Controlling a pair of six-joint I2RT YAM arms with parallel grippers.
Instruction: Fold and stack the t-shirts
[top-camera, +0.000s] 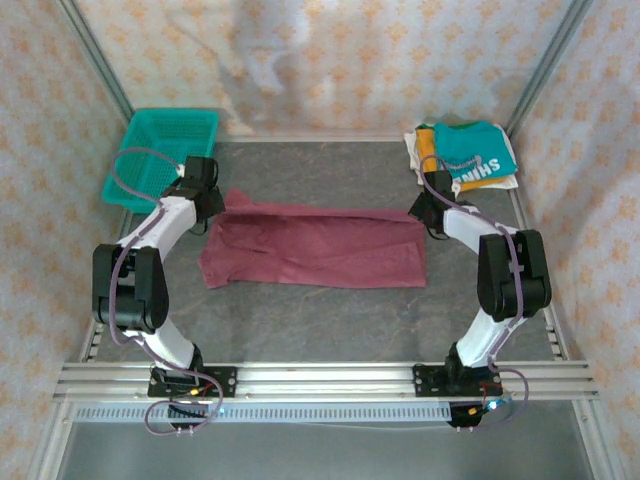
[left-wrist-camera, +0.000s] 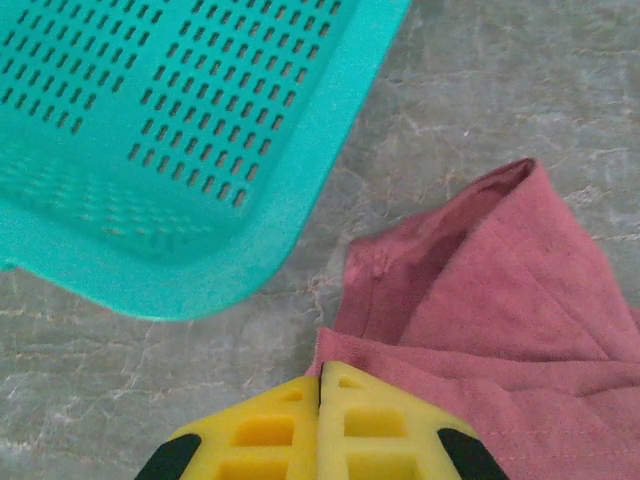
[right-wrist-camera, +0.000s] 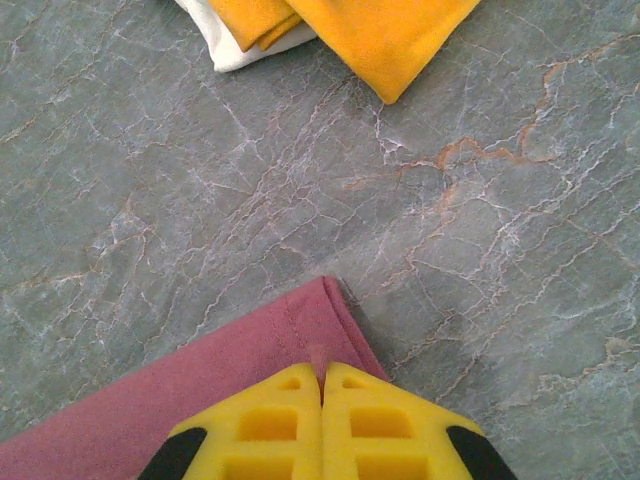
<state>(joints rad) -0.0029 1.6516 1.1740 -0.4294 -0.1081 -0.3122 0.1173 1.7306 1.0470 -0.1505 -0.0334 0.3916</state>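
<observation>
The maroon t-shirt (top-camera: 315, 250) lies across the middle of the table as a long folded band. My left gripper (top-camera: 213, 205) is at its far left corner. In the left wrist view the yellow fingers (left-wrist-camera: 270, 430) are pressed together, with the maroon hem (left-wrist-camera: 500, 300) running in under their tips. My right gripper (top-camera: 425, 210) is at the far right corner. Its closed tips (right-wrist-camera: 322, 372) pinch a small ridge of the maroon cloth (right-wrist-camera: 250, 350). A stack of folded t-shirts sits at the back right: teal (top-camera: 470, 148) on top, then orange-yellow (right-wrist-camera: 380, 30), with cream (right-wrist-camera: 225, 48) underneath.
A teal mesh basket (top-camera: 160, 155) stands at the back left, its corner (left-wrist-camera: 150, 150) close beyond the left gripper. The table (right-wrist-camera: 480, 230) is grey marbled stone. Metal frame posts and patterned walls enclose it, and a rail runs along the near edge.
</observation>
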